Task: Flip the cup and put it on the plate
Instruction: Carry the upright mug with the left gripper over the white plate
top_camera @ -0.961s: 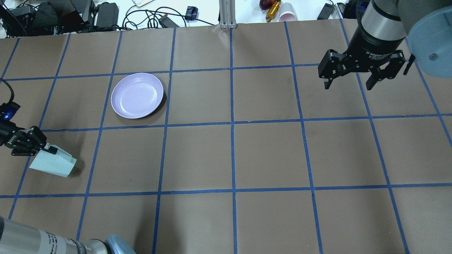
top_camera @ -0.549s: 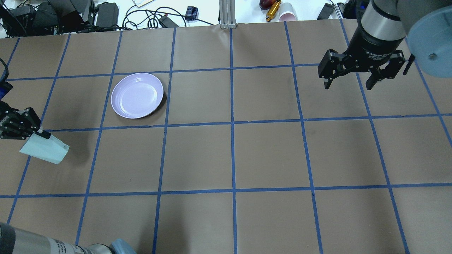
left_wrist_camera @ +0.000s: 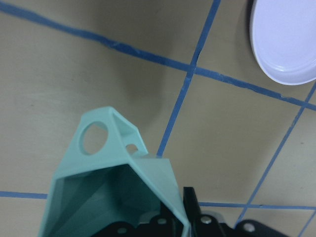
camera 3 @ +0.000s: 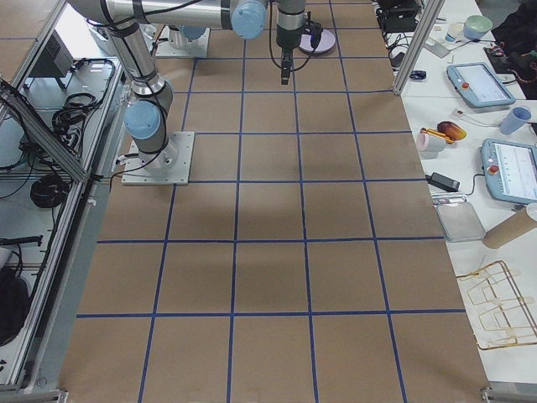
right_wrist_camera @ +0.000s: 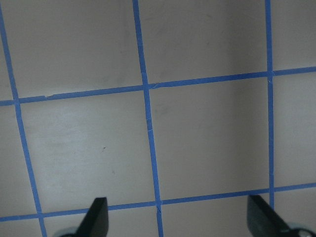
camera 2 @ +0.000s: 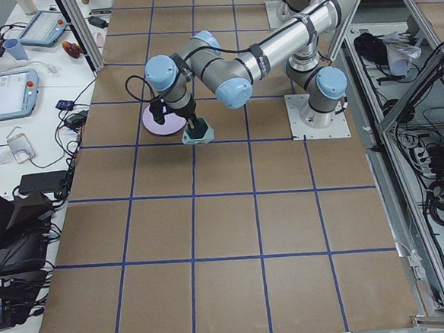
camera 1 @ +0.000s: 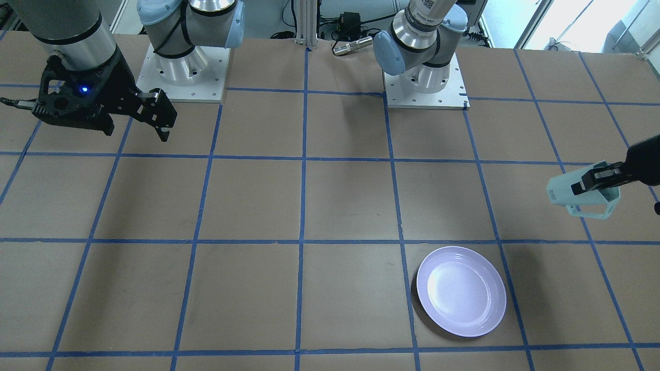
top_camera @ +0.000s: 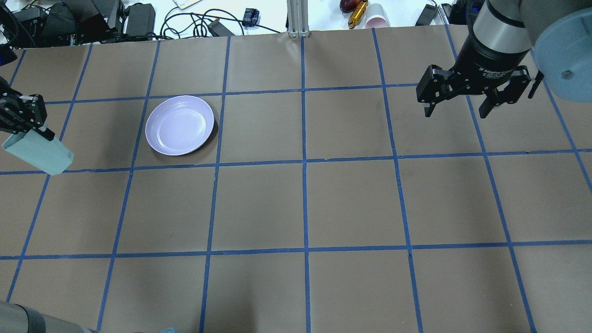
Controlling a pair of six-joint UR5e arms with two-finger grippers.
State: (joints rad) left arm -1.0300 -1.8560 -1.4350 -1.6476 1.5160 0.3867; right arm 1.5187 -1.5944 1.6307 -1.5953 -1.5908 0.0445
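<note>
Item one, the cup [top_camera: 39,152]: we find it in the left claw [top_camera: 42,133], which is clenched on the rim wall, one finger inside the mouth and one outside, as the left wrist view shows. The cup [left_wrist_camera: 118,168] hangs roughly upright, a little tilted, its teal inside facing back into the claw and its base pointing away from it. The handle stands out to one side of the claw. Its shadow falls apart from it on the surface [top_camera: 305,203], so we judge it lifted clear. Item two, the plate [top_camera: 179,125]: bare, nothing on it, lying to the left claw's right and well apart from it. It shows only at the far corner of the wrist view. Item three, the right claw [top_camera: 457,112]: released, fingers spread wide, holding nothing. It hangs over bare surface, far from both cup and plate. Progress, as we judge it: the pick-up is done and the cup is already about upright, since it is mouth-up with a slight tilt. Left to do: keep the cup upright, carry it rightward from the claw's present place until it is over the plate, lower it into the shallow centre, and let go. We see no part for the right claw in this.
</note>
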